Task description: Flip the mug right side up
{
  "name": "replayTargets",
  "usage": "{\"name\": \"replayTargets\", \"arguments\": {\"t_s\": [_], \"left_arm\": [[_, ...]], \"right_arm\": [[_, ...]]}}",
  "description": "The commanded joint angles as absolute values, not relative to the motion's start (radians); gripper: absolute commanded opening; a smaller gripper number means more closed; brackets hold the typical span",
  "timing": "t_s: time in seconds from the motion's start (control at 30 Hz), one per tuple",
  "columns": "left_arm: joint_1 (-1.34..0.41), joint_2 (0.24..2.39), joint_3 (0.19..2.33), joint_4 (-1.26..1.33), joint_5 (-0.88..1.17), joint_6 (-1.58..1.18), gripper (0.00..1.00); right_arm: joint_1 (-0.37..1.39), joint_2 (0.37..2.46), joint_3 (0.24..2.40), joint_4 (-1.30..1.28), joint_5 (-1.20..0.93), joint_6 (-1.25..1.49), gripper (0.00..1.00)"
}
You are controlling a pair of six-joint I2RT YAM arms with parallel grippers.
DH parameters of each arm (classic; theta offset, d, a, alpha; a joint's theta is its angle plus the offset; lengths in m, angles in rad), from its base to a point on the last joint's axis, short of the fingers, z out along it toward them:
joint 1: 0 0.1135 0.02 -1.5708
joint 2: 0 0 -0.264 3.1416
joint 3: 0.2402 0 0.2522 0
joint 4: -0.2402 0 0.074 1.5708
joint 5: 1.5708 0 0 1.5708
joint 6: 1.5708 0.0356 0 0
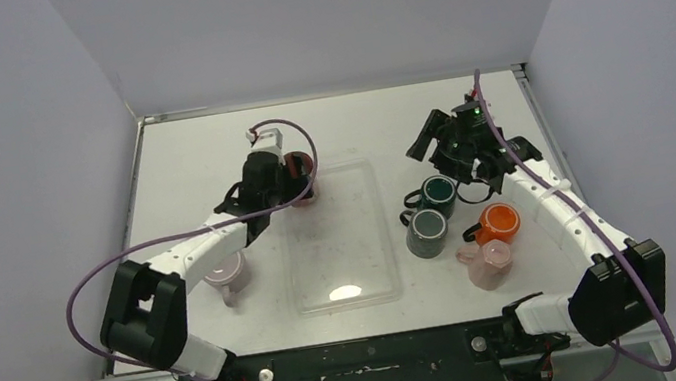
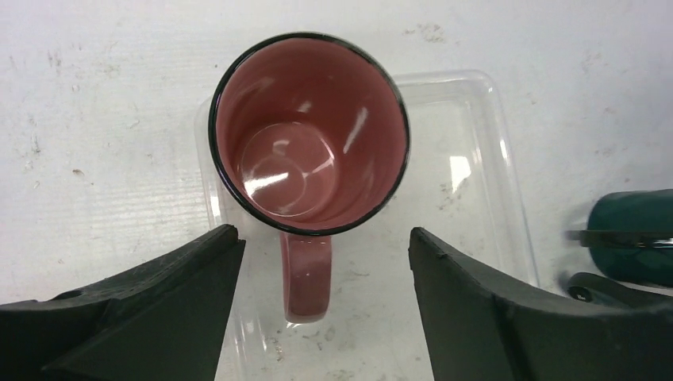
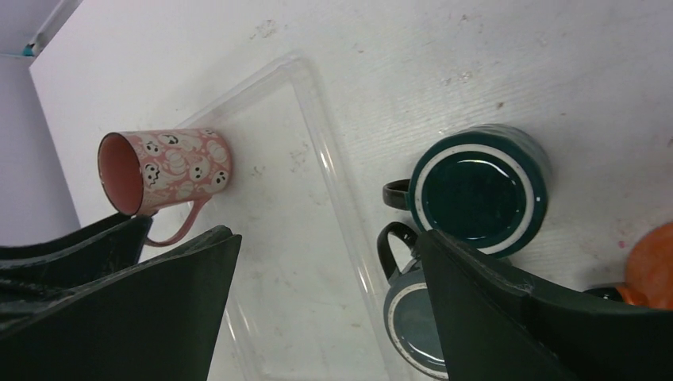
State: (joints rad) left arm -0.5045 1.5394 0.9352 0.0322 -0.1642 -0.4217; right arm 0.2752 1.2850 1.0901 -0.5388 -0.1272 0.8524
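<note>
A dark red mug [image 2: 309, 135] stands upright, opening up, on the far left corner of a clear tray [image 2: 476, 159]; its handle [image 2: 308, 274] points toward my left gripper. My left gripper [image 2: 324, 236] is open and empty, with one finger on each side of the handle and touching nothing. In the top view this mug [image 1: 303, 169] sits just beyond the left gripper [image 1: 285, 186]. My right gripper [image 3: 329, 238] is open and empty. It hovers above the tray's right edge near a teal mug [image 3: 480, 190] and a grey-blue mug [image 3: 417, 329], both base up.
A pale pink mug [image 3: 171, 171] stands left of the tray, beside the left arm [image 1: 225, 273]. An orange mug [image 1: 498, 223] and a pale pink mug [image 1: 489, 264] stand right of the tray [image 1: 338, 251], next to the teal mug [image 1: 438, 194] and the grey-blue mug [image 1: 426, 231].
</note>
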Motion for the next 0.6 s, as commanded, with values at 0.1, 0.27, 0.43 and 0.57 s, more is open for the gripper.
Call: {"name": "replayTargets", "arguments": {"t_s": [0.1,0.27,0.43,0.57], "left_arm": [[-0.505,1.396,0.931,0.089,-0.124,-0.423,0.84],[-0.505,1.306,0.925,0.021,-0.135,-0.429,0.97],[-0.505,1.210,0.913,-0.060,-0.153,-0.434,0.96],[-0.505,1.147,0.895,-0.099,-0.173,-0.446,0.96]], "right_arm": [[0.272,1.278,1.157,-0.682,0.029,0.784,0.87],[0.277,1.278,1.149,-0.650,0.036,0.779,0.87],[0.278,1.274,1.143,-0.646,0.046,0.773,0.87],[0.279,1.286,1.143,-0.660,0.050,0.767,0.87]]}}
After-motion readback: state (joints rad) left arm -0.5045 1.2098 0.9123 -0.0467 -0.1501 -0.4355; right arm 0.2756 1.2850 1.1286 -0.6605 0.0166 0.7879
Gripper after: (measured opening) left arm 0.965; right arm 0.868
